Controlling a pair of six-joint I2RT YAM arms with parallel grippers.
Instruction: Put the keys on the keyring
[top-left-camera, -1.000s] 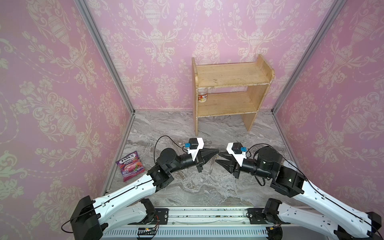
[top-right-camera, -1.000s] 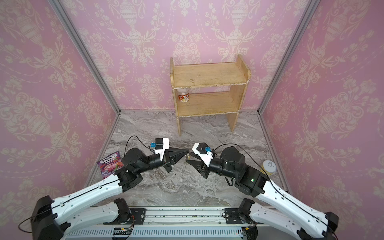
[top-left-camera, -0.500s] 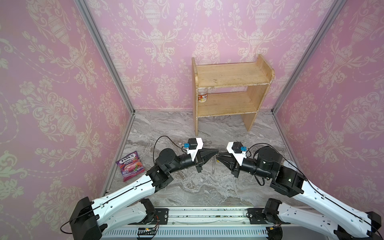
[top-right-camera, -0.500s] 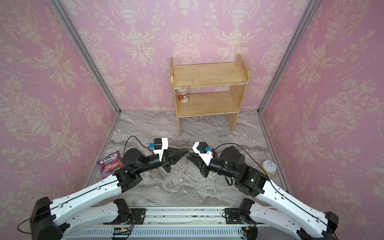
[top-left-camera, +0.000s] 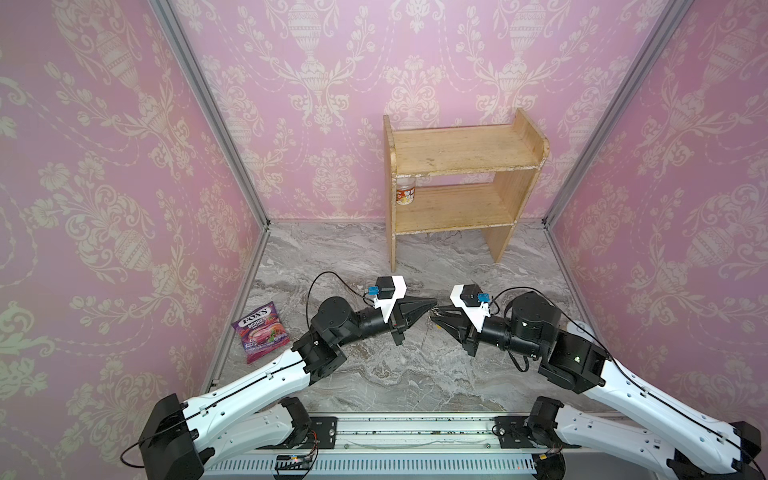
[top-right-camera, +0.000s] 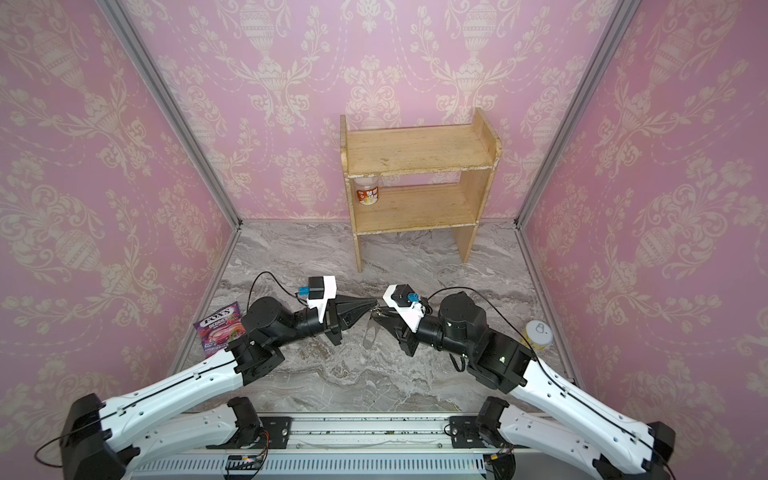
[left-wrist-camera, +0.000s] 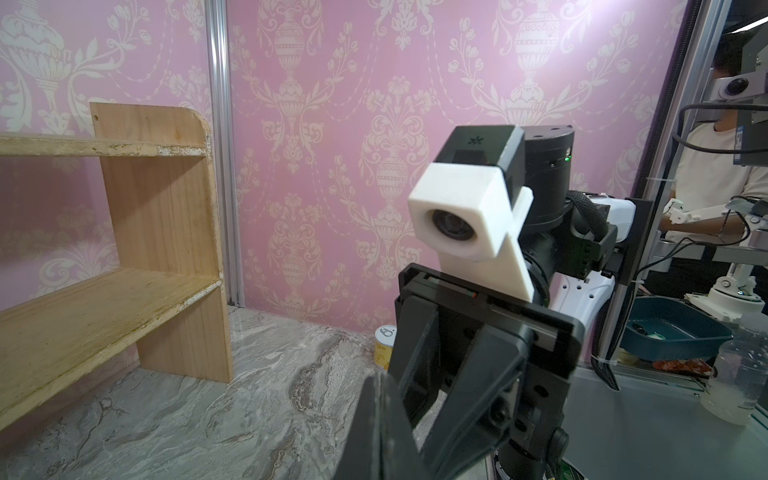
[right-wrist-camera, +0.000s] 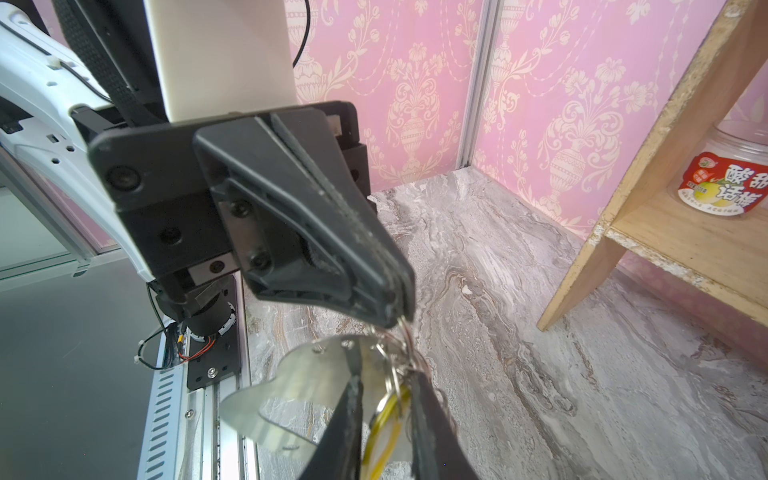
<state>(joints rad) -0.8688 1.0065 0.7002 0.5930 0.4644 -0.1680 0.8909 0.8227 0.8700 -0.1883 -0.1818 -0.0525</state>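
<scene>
Grey-veined marble (top-left-camera: 374, 374) is the surface you work on, closed in by pink damask wallpaper (top-left-camera: 104, 166), with a wooden shelf (top-left-camera: 457, 149) against the back wall. Well to the shelf's left and nearer you lies a purple sweets bag (top-left-camera: 261, 331). A jar (top-left-camera: 405, 194) stands on the shelf's lower board. In front of the shelf, your left gripper (right-wrist-camera: 399, 307) is clenched on a thin wire ring of the keyring (right-wrist-camera: 307, 374) — a flat silvery plate hanging below the tips. Just beside it the keys (right-wrist-camera: 384, 428), showing as a yellow-rimmed tag, sit between the narrowly parted fingers of the right gripper (right-wrist-camera: 387, 363) — whether they pinch the tag, you cannot tell. To the shelf's right, nearer you, stands a pale can (top-right-camera: 538, 334).
</scene>
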